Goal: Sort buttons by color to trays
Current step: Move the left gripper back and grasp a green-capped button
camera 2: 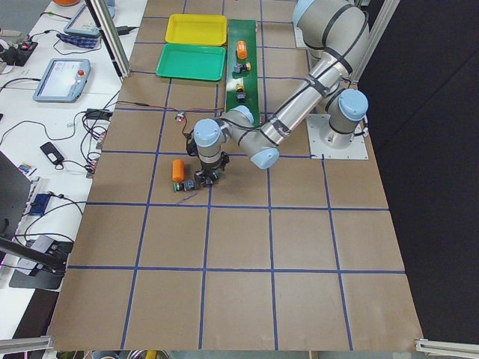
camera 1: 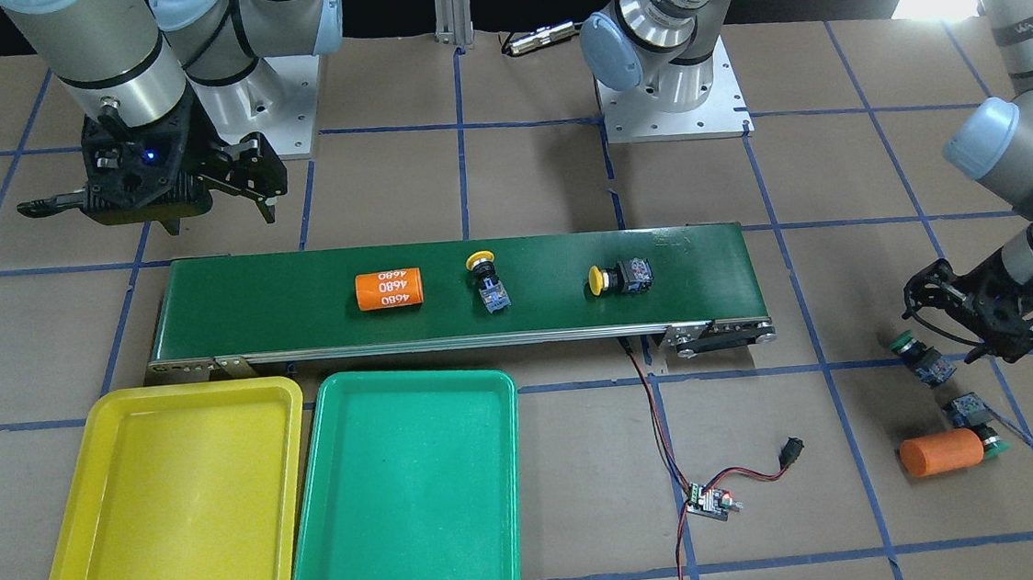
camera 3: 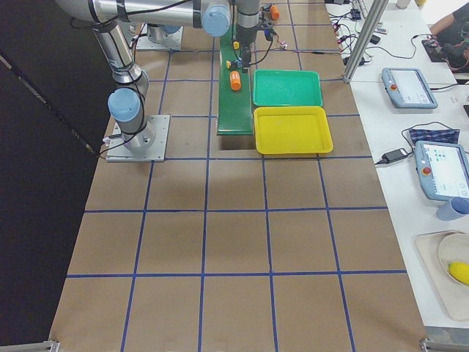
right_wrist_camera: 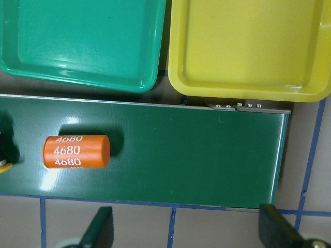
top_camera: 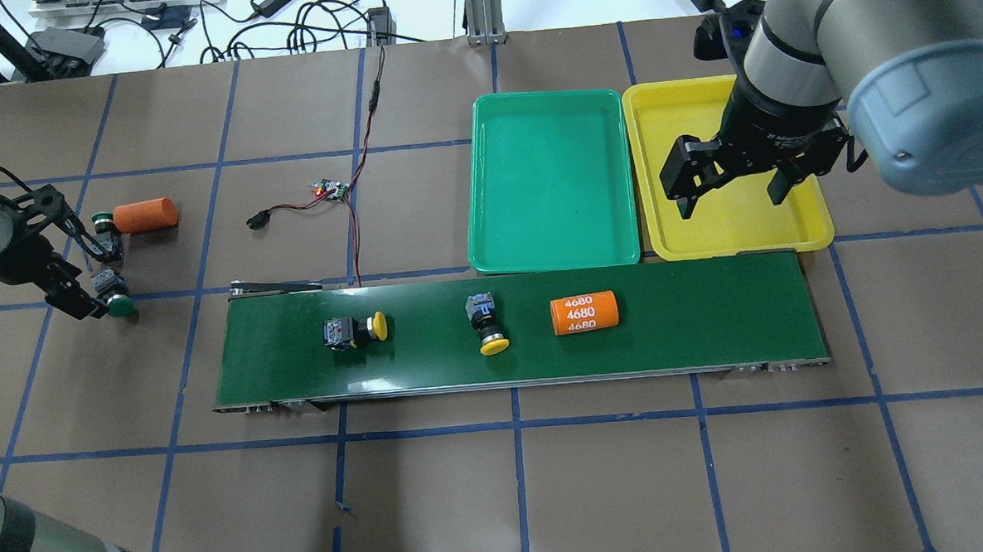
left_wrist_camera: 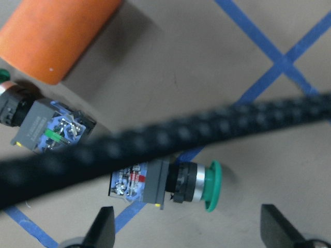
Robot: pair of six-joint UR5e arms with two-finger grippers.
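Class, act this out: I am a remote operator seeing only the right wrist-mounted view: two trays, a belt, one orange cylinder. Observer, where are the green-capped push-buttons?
Observer: Two green-capped push-buttons lie on the brown table beyond the dark green conveyor belt's end, by a plain orange cylinder.
Operator: Does the left gripper hold one?
Observer: No; the left gripper is open, beside one.
Operator: Yellow ones?
Observer: Two yellow-capped push-buttons lie on that belt.

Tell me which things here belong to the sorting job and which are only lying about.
Belonging to the job: yellow push-button, second yellow push-button, green push-button, second green push-button, yellow tray, green tray.
Only lying about: orange 4680 cylinder, plain orange cylinder, small circuit board with red-black wires.
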